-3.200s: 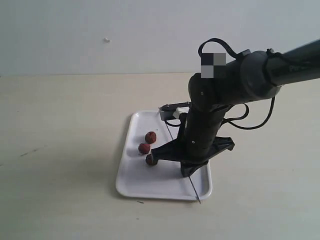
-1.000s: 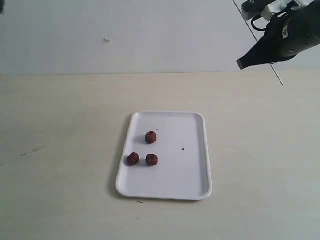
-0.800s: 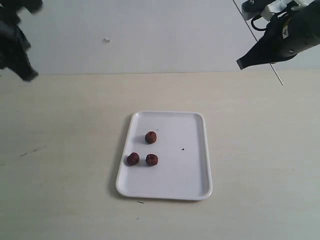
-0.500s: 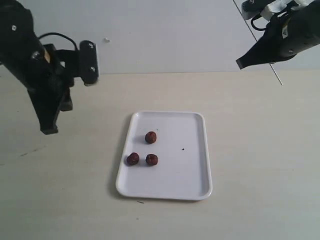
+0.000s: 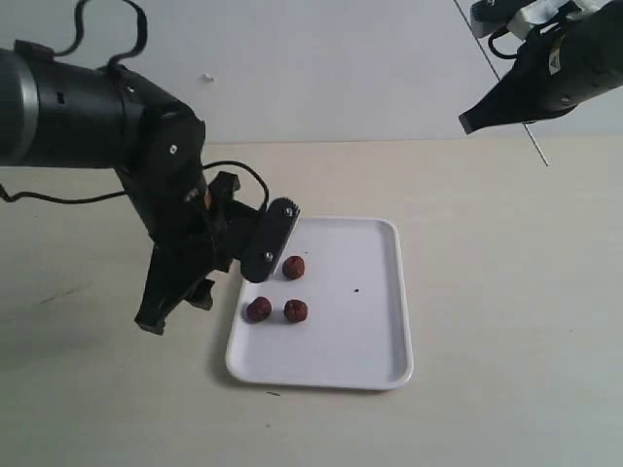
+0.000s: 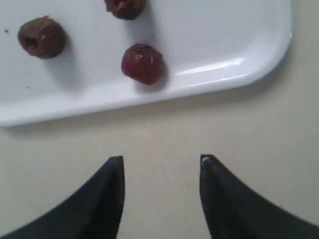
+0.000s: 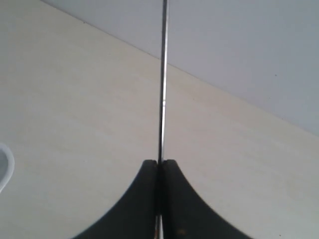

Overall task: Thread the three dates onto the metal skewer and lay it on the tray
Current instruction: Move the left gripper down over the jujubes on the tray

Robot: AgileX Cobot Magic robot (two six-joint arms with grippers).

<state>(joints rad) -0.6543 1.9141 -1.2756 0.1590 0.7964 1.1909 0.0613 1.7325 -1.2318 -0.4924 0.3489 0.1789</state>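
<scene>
The three dates point(image 5: 293, 267), roundish, wrinkled, dark red-brown, lie loose on the smooth white round-cornered tray point(image 5: 360, 341), toward its 9 o'clock rim. The metal skewer point(image 7: 163, 74), a thin straight grey rod, is held off the pale bench point(image 5: 506, 292) at 1 o'clock from the tray, long axis running 11 to 5 o'clock in the exterior view, pinched in the closed right jaws. The left jaws stand wide apart, empty, just outside the tray's 9 o'clock rim.
</scene>
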